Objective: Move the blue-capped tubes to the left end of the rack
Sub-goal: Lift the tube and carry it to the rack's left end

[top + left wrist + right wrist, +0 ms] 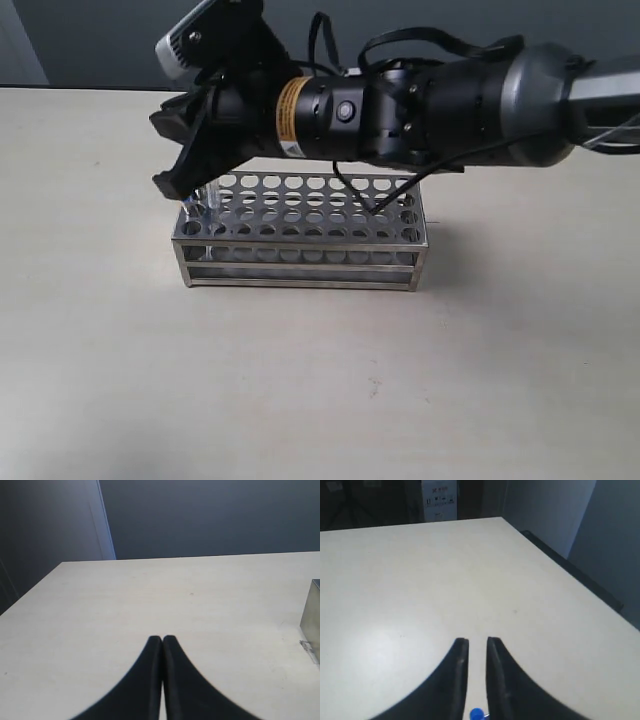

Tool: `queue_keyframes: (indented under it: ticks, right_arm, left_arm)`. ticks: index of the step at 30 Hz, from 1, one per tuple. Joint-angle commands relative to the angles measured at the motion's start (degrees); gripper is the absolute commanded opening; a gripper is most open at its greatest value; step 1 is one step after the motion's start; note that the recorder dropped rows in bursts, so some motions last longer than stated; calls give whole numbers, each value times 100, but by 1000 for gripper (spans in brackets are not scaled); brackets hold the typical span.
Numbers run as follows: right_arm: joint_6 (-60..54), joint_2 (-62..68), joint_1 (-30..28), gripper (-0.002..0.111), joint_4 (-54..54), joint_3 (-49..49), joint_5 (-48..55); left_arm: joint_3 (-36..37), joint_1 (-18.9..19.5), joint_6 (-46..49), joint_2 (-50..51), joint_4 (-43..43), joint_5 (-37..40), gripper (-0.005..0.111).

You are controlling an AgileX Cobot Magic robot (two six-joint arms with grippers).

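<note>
Exterior: right fingers [172, 180] reach across to the left end of the rack [300, 235], poised over a blue-capped tube [203, 206], apparently to seat it there.

Left wrist: left fingers [150, 660] pressed together, idle above the counter [150, 595].

Right wrist: fingers narrowly parted, apparently not gripping the tube; its blue cap [476, 713] shows between them.

Pale beige tabletop [300, 400], dark blue-grey wall [100, 40] behind, soft glare

Blue-capped tube [476, 713] at rack's [300, 262] left end
</note>
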Motion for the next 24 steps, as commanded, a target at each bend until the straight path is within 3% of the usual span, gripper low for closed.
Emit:
queue_keyframes:
  ticks: [1, 24]
  right_arm:
    - [7, 245, 140, 0, -11, -144, -65]
    - [7, 538, 152, 0, -34, -332, -390]
  left_arm:
    - [29, -44, -21, -21, 0, -67, 0]
    - [29, -44, -21, -21, 0, -67, 0]
